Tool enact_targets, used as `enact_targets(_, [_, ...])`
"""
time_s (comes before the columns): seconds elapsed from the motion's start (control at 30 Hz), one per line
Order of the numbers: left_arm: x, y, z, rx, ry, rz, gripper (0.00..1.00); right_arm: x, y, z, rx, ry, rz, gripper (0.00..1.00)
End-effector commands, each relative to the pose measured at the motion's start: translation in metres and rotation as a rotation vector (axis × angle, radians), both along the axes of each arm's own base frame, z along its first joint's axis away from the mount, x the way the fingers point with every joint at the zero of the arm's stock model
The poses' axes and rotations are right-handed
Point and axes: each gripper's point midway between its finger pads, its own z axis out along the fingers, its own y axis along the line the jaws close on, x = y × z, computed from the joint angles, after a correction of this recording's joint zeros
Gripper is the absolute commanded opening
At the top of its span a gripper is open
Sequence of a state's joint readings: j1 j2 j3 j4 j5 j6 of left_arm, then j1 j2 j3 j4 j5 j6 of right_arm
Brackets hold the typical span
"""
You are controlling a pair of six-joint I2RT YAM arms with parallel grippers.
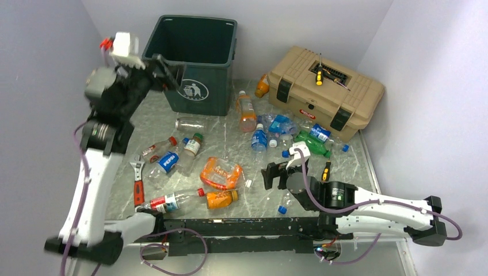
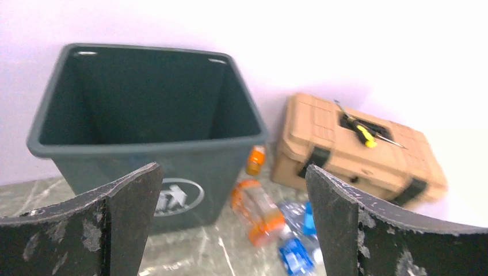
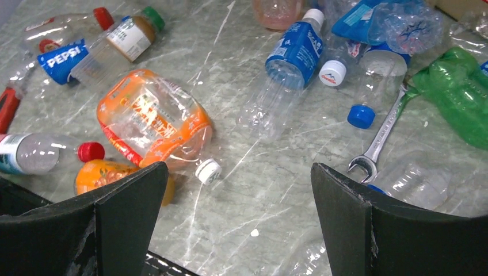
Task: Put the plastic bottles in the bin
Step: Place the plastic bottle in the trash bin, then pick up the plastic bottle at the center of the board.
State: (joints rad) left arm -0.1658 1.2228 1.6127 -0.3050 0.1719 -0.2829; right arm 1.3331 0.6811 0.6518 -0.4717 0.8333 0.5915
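**Left arm up at the bin, right arm low over the litter.** Your left gripper (image 1: 166,70) (image 2: 232,172) hangs raised at the near left corner of the dark green bin (image 1: 198,77) (image 2: 144,148). Its two black fingers (image 2: 124,213) are spread wide, with nothing between them and nothing touched. From its wrist camera you look over the bin's near rim into a dark interior. The floor is out of sight, so you cannot tell what lies inside.

Your right gripper (image 1: 275,175) (image 3: 239,167) sits low over the marble table (image 1: 224,144) (image 3: 247,195) near its front edge. Its jaws are also thrown wide and empty, clear of everything beneath.

Around and ahead of it the plastic bottles (image 1: 259,123) lie scattered flat:
- A crushed orange-labelled bottle (image 1: 220,172) (image 3: 152,118) lies just beyond the left finger.
- A small orange bottle (image 1: 221,198) (image 3: 100,175) is partly hidden behind that finger.
- A Pepsi-labelled bottle (image 1: 167,162) (image 3: 57,57) lies farther left.
- A blue-labelled bottle (image 1: 259,138) (image 3: 293,57) lies straight ahead.
- A crumpled green bottle (image 1: 313,145) (image 3: 454,92) is off to the right.

A silver wrench (image 3: 377,146), a clear bottle with a blue cap (image 3: 361,116) and a white cap (image 3: 208,171) lie among them.

The bin stands upright at the back of the table, left of the tan toolbox (image 1: 328,92) (image 2: 357,149). A yellow-handled screwdriver (image 1: 319,77) (image 2: 363,133) rests on the toolbox lid. A tall orange bottle (image 1: 246,112) (image 2: 256,210) lies on the table just beside the bin's right side.
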Motion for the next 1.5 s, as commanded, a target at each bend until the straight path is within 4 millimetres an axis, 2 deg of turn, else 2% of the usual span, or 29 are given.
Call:
enact_targets(0.0, [-0.05,-0.019,-0.069,0.033,0.166,-0.083,0.99,0.011,-0.002,0.008,0.018,0.039,-0.069,1.0])
enact_targets(0.13, [-0.083,-0.05,-0.167,0.037,0.406,-0.228,0.96,0.031,-0.004,-0.015,0.042,0.148,-0.112,1.0])
enact_targets(0.17, [-0.09,-0.058,-0.186,0.048,0.447,-0.261,0.96,0.036,-0.004,-0.021,0.06,0.17,-0.123,1.0])
enact_targets(0.23, [-0.1,-0.072,-0.212,0.062,0.501,-0.319,0.96,0.046,-0.009,-0.033,0.084,0.198,-0.17,1.0])
enact_targets(0.33, [-0.111,-0.093,-0.228,0.062,0.54,-0.42,0.97,0.057,-0.022,-0.052,0.064,0.217,-0.291,1.0])
enact_targets(0.4, [-0.112,-0.102,-0.234,0.068,0.553,-0.452,0.97,0.059,-0.02,-0.057,0.046,0.221,-0.292,1.0])
enact_targets(0.57, [-0.11,-0.103,-0.26,0.075,0.57,-0.446,0.99,0.057,-0.011,-0.071,0.018,0.293,-0.242,1.0])
enact_targets(0.67, [-0.115,-0.106,-0.258,0.049,0.574,-0.465,0.99,0.055,0.002,-0.081,0.058,0.319,-0.196,1.0])
enact_targets(0.73, [-0.117,-0.104,-0.256,0.037,0.563,-0.454,0.98,0.062,0.012,-0.082,0.096,0.313,-0.178,1.0])
enact_targets(0.83, [-0.12,-0.1,-0.252,0.024,0.534,-0.437,0.98,0.078,0.026,-0.08,0.105,0.292,-0.175,1.0])
enact_targets(0.93, [-0.123,-0.1,-0.25,0.015,0.513,-0.445,0.98,0.099,0.036,-0.088,0.066,0.318,-0.193,1.0])
enact_targets(1.03, [-0.124,-0.099,-0.253,0.019,0.533,-0.445,0.97,0.117,0.037,-0.102,0.041,0.383,-0.228,1.0])
enact_targets(1.17, [-0.123,-0.099,-0.255,0.014,0.552,-0.44,0.96,0.13,0.039,-0.122,-0.002,0.457,-0.235,1.0])
enact_targets(1.47, [-0.124,-0.1,-0.257,0.009,0.563,-0.443,0.96,0.13,0.041,-0.159,-0.061,0.56,-0.227,0.92])
